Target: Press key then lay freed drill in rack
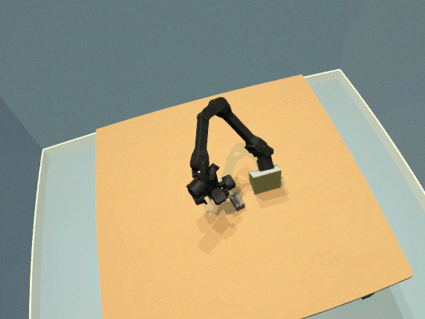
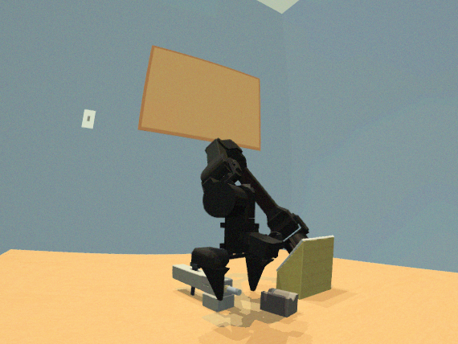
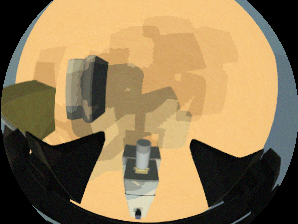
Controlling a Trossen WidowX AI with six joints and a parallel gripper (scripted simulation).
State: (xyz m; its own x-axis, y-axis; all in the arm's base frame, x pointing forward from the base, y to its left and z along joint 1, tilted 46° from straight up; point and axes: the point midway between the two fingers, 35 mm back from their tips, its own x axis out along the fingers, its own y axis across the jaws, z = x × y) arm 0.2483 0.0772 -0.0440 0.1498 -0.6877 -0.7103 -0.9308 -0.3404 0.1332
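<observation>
The grey drill (image 2: pixel 234 290) (image 3: pixel 143 154) sticks out of the end of the pale grey holder (image 2: pixel 181 274) (image 3: pixel 141 187), with a yellowish band at its root. The small dark key (image 2: pixel 194 267) (image 3: pixel 138 214) is on top of the holder's far end. My gripper (image 2: pixel 236 293) (image 3: pixel 148 140) is open and empty, pointing down low. In the wrist view its fingertips stand wide on either side of the drill's end. The dark grey rack (image 1: pixel 237 201) (image 2: pixel 277 305) (image 3: pixel 95 90), a grooved block, stands beside the gripper. In the top view the arm hides most of the holder.
An olive block (image 1: pixel 265 181) (image 2: pixel 317 267) (image 3: pixel 31 106) with a white sloped top stands by the arm's base, beyond the rack. All stand on the wooden table (image 1: pixel 156 261) (image 2: pixel 80 297).
</observation>
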